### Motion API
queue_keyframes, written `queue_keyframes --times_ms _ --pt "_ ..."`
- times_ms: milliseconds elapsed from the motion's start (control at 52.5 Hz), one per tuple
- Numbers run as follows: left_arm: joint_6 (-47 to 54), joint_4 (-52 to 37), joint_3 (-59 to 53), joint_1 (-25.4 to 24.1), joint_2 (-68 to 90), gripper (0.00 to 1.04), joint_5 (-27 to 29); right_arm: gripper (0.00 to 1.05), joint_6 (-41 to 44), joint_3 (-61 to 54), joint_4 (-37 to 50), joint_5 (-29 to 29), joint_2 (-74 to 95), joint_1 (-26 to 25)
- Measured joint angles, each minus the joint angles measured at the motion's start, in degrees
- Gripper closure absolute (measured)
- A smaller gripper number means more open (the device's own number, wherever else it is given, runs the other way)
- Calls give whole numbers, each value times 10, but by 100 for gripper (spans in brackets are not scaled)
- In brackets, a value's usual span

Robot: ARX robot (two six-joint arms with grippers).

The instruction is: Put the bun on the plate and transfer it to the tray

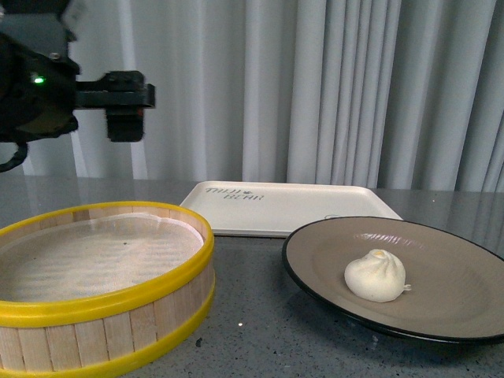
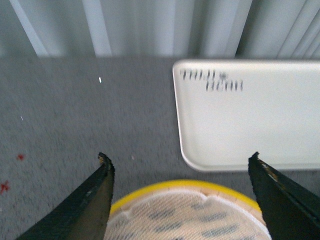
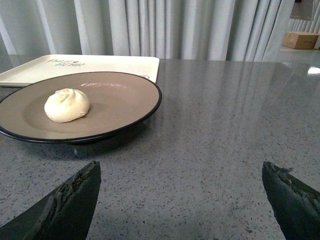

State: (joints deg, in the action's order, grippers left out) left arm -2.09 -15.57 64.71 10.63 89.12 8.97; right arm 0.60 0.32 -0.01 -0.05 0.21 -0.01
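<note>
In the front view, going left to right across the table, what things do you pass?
Steamer basket → tray, set further back → plate, with the bun lying on it.

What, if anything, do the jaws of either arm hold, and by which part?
Nothing is held. The left gripper and the right gripper both show open, empty jaws; the bun lies free on the plate.
</note>
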Motion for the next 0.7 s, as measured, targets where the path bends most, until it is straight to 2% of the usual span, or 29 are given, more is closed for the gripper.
queue_keyframes --times_ms 19,57,133,210,267,305,400,610,705 --pt "3 -59 -43 -5 -18 34 -2 8 0 0 0 0 0 0" --pt "7 -123 -96 -13 -42 41 -4 8 0 0 0 0 0 0" --pt "10 -191 -170 -27 -78 54 -8 8 0 0 0 0 0 0" --pt "11 -222 -222 -37 -104 65 -12 8 0 0 0 0 0 0" --pt "13 -240 -270 -41 -126 75 -20 8 0 0 0 0 0 0" --pt "15 -255 -312 -44 -145 86 -29 8 0 0 0 0 0 0" --pt "15 -273 -365 -49 -176 101 -38 8 0 0 0 0 0 0" --pt "18 -295 -467 -69 -254 101 -51 8 0 0 0 0 0 0" --pt "18 -295 -503 -95 -290 101 -88 8 0 0 0 0 0 0"
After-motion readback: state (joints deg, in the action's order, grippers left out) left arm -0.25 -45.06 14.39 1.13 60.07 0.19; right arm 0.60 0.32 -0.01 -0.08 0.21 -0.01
